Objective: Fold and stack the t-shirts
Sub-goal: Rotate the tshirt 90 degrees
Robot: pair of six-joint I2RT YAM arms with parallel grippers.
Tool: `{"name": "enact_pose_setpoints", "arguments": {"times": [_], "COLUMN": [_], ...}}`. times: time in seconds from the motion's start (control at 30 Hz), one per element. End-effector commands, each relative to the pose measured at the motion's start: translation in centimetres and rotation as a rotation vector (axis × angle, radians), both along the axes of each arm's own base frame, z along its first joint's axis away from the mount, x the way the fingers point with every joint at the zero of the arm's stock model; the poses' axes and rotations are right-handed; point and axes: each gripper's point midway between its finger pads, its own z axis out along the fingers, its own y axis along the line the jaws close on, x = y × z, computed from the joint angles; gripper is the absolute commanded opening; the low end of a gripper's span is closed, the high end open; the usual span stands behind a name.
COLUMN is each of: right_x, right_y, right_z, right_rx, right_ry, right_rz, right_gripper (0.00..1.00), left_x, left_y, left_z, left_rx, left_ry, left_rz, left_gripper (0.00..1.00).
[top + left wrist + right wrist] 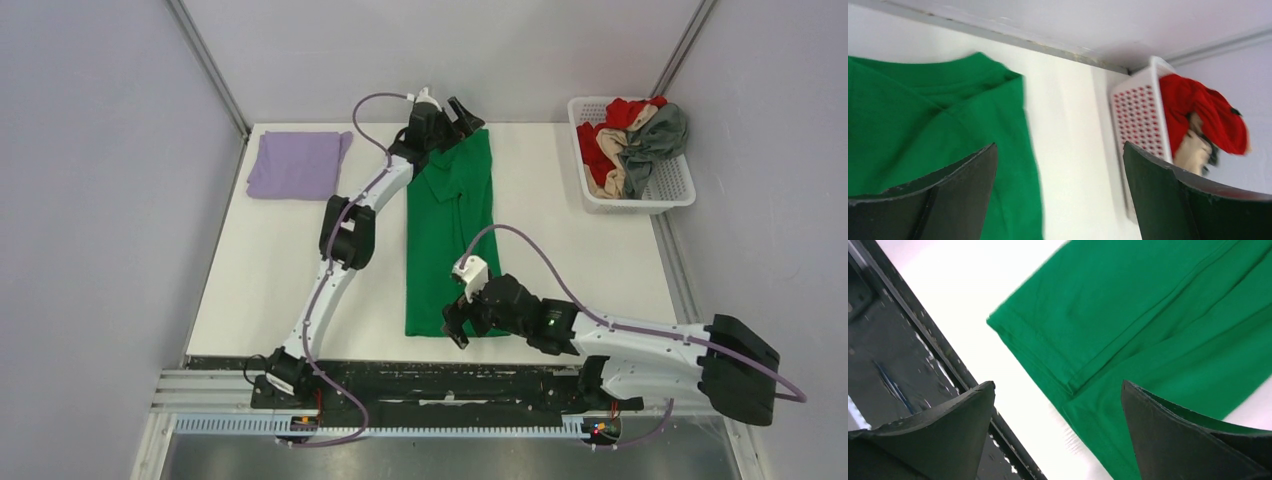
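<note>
Fingers spread apart and holding nothing, the left gripper (452, 112) hovered at the top end of the green t-shirt (445, 230) and the right gripper (458, 330) at its bottom end. The shirt lay as a long strip at centre frame on the table (560, 250). A folded lavender t-shirt (297, 163) lay upper left. A white basket (683, 195) of crumpled tees (625, 140) sat upper right.
</note>
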Motion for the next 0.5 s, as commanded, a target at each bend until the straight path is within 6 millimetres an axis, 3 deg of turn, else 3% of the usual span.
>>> {"name": "enact_pose_setpoints", "arguments": {"times": [0.0, 0.03, 0.13, 0.23, 0.3, 0.37, 0.4, 0.43, 0.47], "right_x": [2.2, 2.4, 3.1, 3.6, 3.8, 3.9, 4.1, 4.1, 4.2], "right_y": [0.1, -0.5, -2.7, -5.0, -6.4, -7.7, -8.4, -8.9, -9.2], "right_z": [5.5, 5.9, 7.2, 8.3, 8.4, 7.9, 7.5, 7.1, 6.9], "right_rx": [0.173, 0.188, 0.245, 0.296, 0.315, 0.306, 0.287, 0.265, 0.247], "right_ry": [-0.114, -0.128, -0.180, -0.223, -0.242, -0.254, -0.258, -0.258, -0.262], "right_rz": [-0.129, -0.158, -0.261, -0.350, -0.397, -0.444, -0.470, -0.483, -0.497], "right_gripper": [0.98, 0.98, 0.98, 0.98, 0.98, 0.98, 0.98, 0.98, 0.98], "left_x": [-5.9, -7.5, -12.1, -17.7, -21.6, -25.0, -27.0, -29.0, -30.8], "left_y": [-0.8, -0.4, 1.7, 4.8, 7.4, 11.2, 12.4, 13.4, 14.5], "left_z": [19.8, 21.9, 24.4, 25.1, 23.2, 19.6, 19.3, 17.5, 17.0], "left_rx": [-0.007, -0.004, 0.072, 0.183, 0.270, 0.330, 0.325, 0.341, 0.350], "left_ry": [-0.292, -0.314, -0.289, -0.245, -0.189, -0.106, -0.113, -0.094, -0.086], "left_rz": [-0.140, -0.163, -0.200, -0.220, -0.194, -0.084, -0.056, -0.050, -0.027], "left_gripper": [1.00, 1.00, 1.00, 1.00, 1.00, 1.00, 1.00, 1.00, 1.00]}}
